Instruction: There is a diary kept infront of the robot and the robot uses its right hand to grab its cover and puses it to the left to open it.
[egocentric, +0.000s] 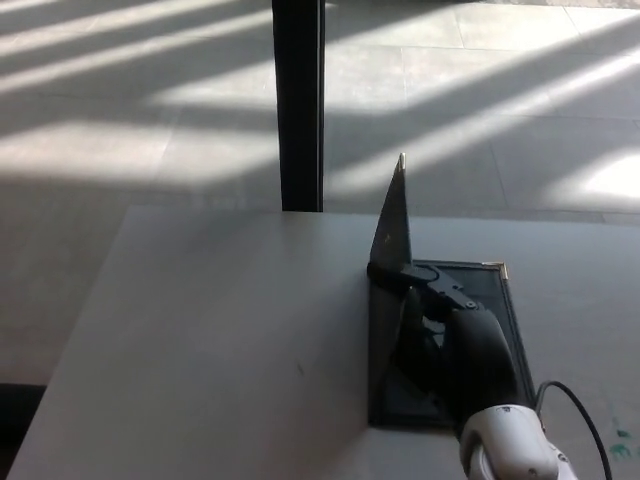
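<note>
Cover up on edge, halfway through the opening swing!

Head view: the diary (440, 340) lies on the right half of the grey table (220, 340), its cover (393, 225) standing nearly upright along the left spine. The right hand (440, 330) reaches in from the near right, fingers at the cover's free edge, one reaching across its outer face; whether they clamp it or merely push, I cannot tell. Next, by my read: drive further left until the cover tips past vertical and falls flat. No left hand showing.
</note>
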